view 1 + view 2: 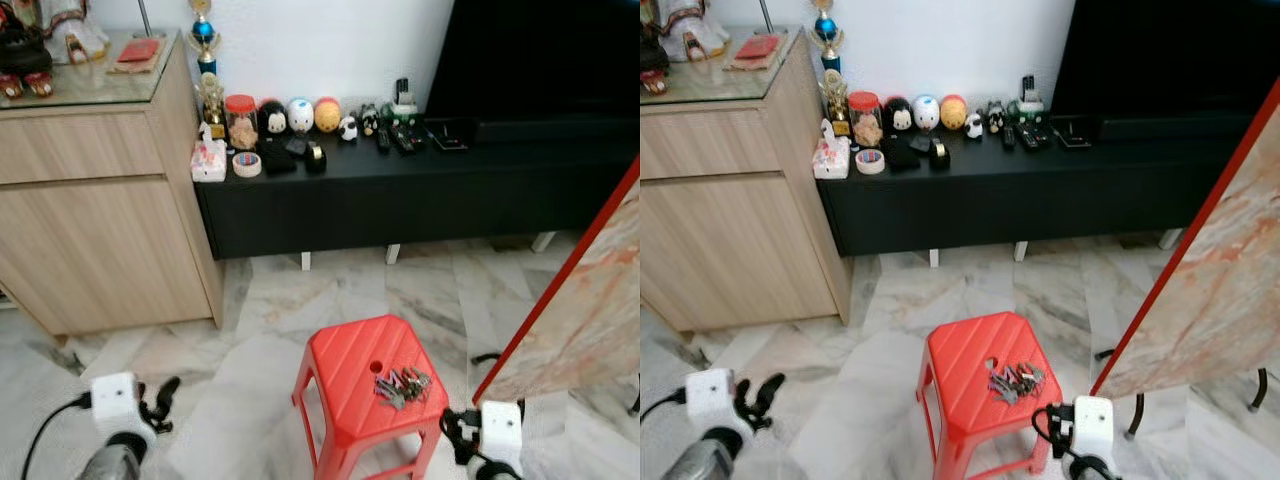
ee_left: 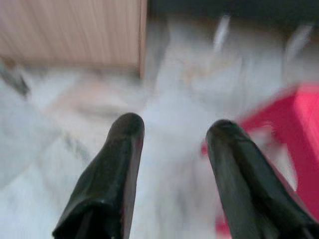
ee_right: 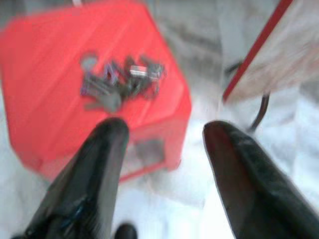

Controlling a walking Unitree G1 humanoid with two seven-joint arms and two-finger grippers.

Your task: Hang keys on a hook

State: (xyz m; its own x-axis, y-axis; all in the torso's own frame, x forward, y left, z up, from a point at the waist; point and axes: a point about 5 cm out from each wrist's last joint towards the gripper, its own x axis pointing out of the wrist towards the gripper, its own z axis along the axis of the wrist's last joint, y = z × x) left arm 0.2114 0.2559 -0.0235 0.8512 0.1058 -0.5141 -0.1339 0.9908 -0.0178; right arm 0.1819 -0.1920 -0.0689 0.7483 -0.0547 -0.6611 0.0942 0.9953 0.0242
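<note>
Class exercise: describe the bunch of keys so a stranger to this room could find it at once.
On the marble floor in front of the long black TV bench stands a red plastic stool. The keys lie heaped on its seat, right of the small round hole, the only loose metal thing there.

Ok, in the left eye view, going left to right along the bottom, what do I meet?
Left gripper low over the marble floor → red stool → keys lying on the stool's top → right gripper beside the stool → tilted red-edged board.

Left gripper (image 2: 172, 134) and right gripper (image 3: 164, 132), both low, fingers apart.
</note>
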